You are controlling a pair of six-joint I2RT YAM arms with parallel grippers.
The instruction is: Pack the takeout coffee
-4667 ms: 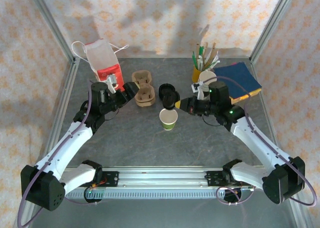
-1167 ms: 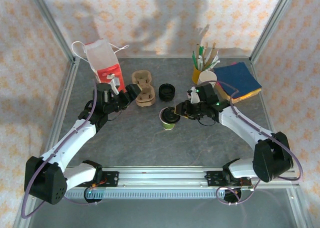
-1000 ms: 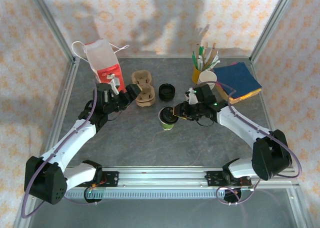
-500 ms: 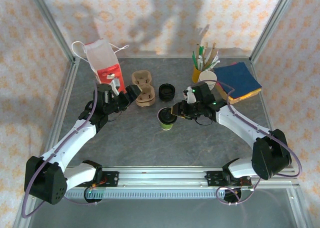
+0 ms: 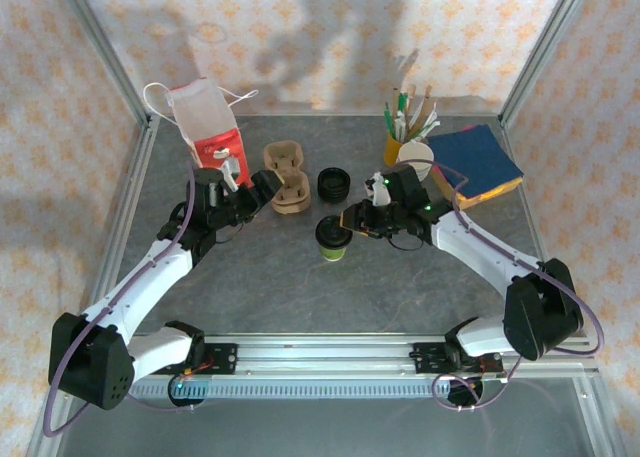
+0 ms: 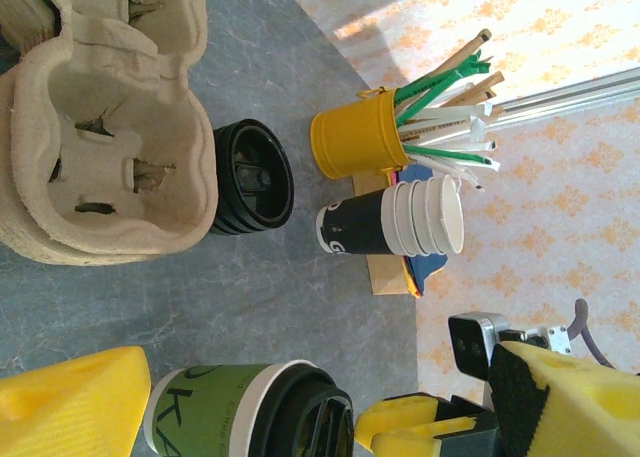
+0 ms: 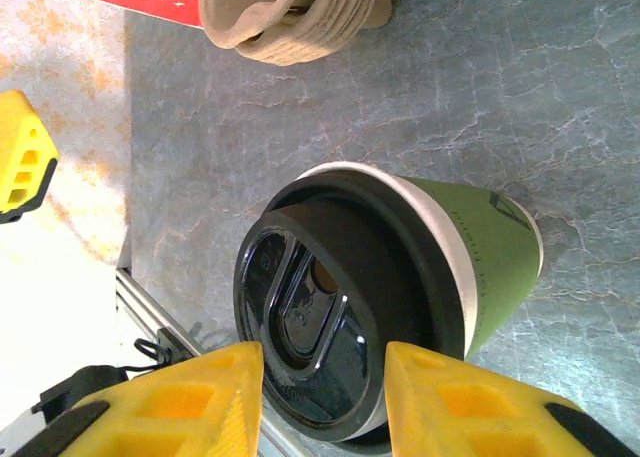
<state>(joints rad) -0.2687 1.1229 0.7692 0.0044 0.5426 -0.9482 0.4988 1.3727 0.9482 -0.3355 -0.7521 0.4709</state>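
Observation:
The takeout coffee (image 5: 332,239), a green paper cup with a black lid, stands mid-table. In the right wrist view the lid (image 7: 330,322) sits on the cup's rim and faces the camera. My right gripper (image 5: 352,221) hovers at the lid's right edge, its yellow fingers (image 7: 190,402) apart. The fingertips overlap the lid's rim with nothing between them, and I cannot tell whether they touch it. My left gripper (image 5: 262,184) stands wide open beside the cardboard cup carriers, left of the cup. The cup (image 6: 215,412) appears low in the left wrist view, beyond my spread fingers.
A stack of cardboard carriers (image 5: 287,177) lies left of a stack of black lids (image 5: 333,184). A red and white bag (image 5: 210,127) stands back left. Back right are a yellow tub of straws (image 5: 398,137), stacked lidless cups (image 5: 415,157) and coloured napkins (image 5: 480,162).
Several seconds ago my right gripper held the black lid above the open cup; now the lid sits on it. In the last second the right gripper edged slightly left. The left arm is still.

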